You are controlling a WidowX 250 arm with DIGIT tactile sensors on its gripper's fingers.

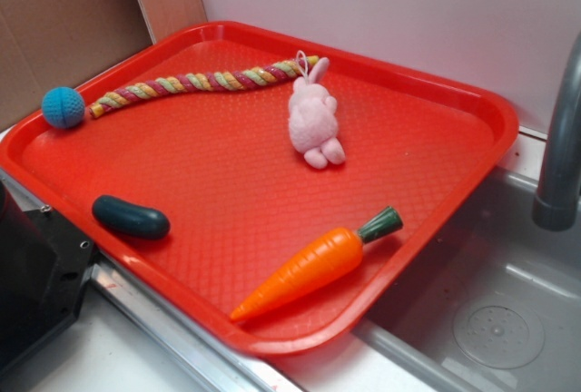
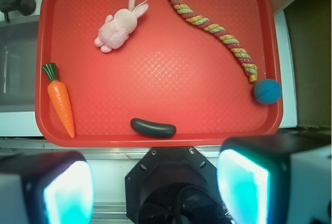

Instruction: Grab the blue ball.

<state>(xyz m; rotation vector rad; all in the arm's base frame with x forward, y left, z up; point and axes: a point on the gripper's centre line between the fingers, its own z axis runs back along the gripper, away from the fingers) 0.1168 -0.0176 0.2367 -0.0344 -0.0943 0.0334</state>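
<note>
At the red plastic tray's [image 2: 155, 58] rim, touching the striped rope's [image 2: 218, 27] end, the small knitted turquoise-blue ball [image 2: 267, 91] lies forward-right of the empty, spread tool [image 2: 155, 193].

In the wrist view the gripper [image 2: 155, 187] shows as two blocky fingers [image 2: 244, 187] at the bottom edge, each with a dark outer shell and a broad inner face glowing bright turquoise to white. Between them sits a black, roughly octagonal housing [image 2: 174, 182], matte, with small silver screws near its upper corners and a round opening lower down in which dark cables curl. In the exterior view a black, angular piece of the robot body [image 1: 36, 274] fills the lower left corner, with a small pale screw on its upper edge.
</note>
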